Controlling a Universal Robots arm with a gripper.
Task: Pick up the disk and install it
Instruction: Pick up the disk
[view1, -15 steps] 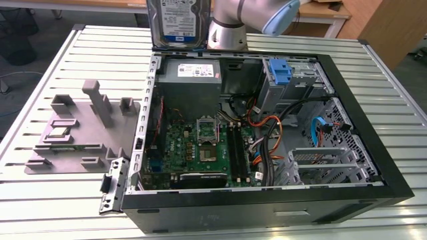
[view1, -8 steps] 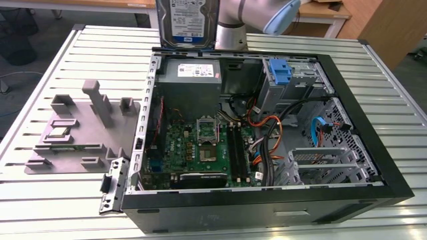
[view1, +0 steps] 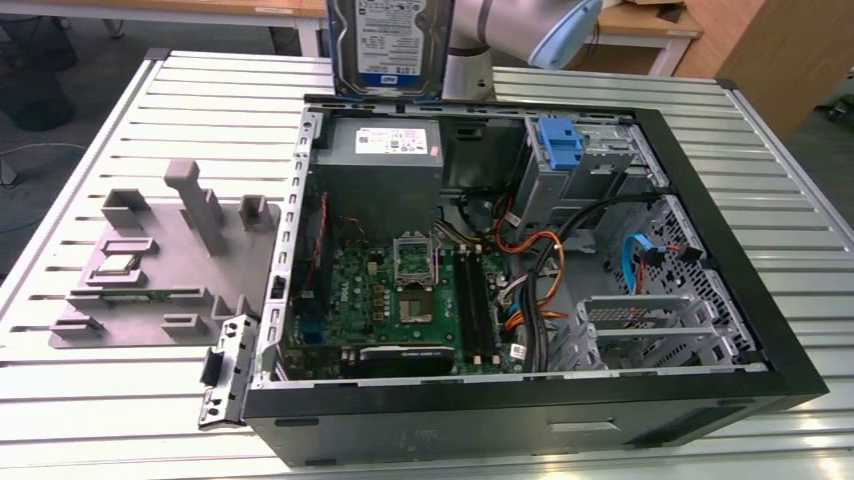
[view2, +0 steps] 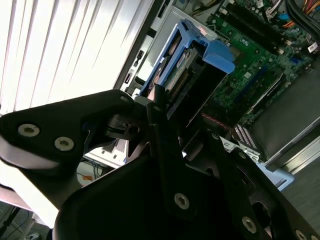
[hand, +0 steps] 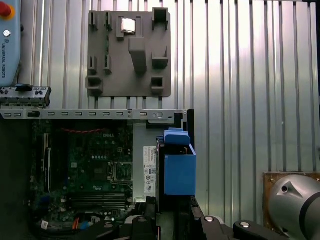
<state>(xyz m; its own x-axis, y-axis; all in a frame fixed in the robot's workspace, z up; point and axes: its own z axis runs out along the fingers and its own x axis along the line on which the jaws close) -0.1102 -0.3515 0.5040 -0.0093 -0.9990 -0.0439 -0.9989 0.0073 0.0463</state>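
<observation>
The flat silver-metal disk with the white-and-blue label and blue plastic rails hung on end above the far rim of the open black computer case. I judged the pincer to be clamped on its sides. The disk's long axis ran straight out from the pincer toward the case below. It stood over the grey power supply box. The drive cage with the bare blue plastic bracket lay to the exterior view's right, inside the open computer case.

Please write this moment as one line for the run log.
gripper: shut on disk | disk: held upright over open computer case | installed: not yet
</observation>
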